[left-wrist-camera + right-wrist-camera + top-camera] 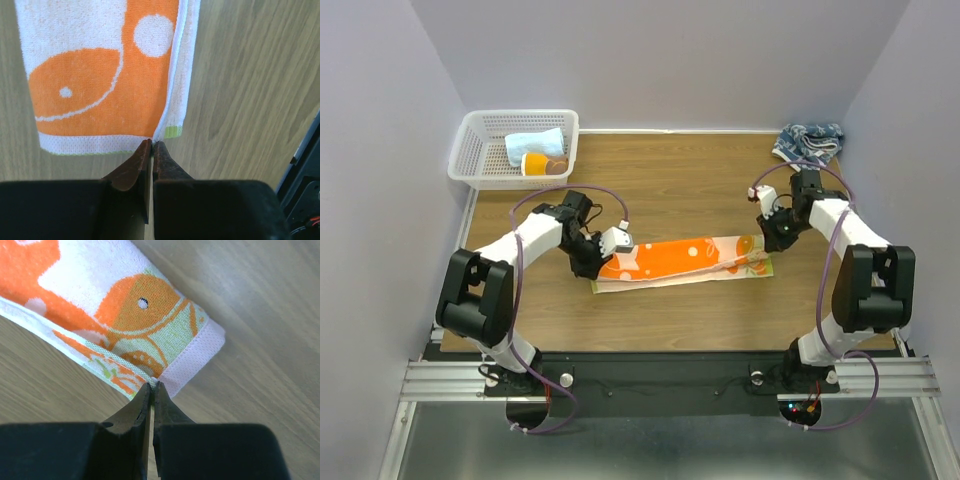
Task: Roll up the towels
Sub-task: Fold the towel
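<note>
The white towel with orange prints (680, 260) lies folded into a long strip across the middle of the table. My left gripper (592, 262) is at its left end, shut on the folded edge of the towel (100, 75) at the tips (151, 143). My right gripper (767, 243) is at its right end, shut on the corner of the towel (125, 315) at the tips (154, 385), by the pale end band. The dark-blue-and-white towel (808, 141) lies crumpled at the back right corner.
A white mesh basket (470, 160) stands at the back left, holding a rolled light-blue cloth (535, 145) and an orange item (535, 164). Grey walls close in the table on three sides.
</note>
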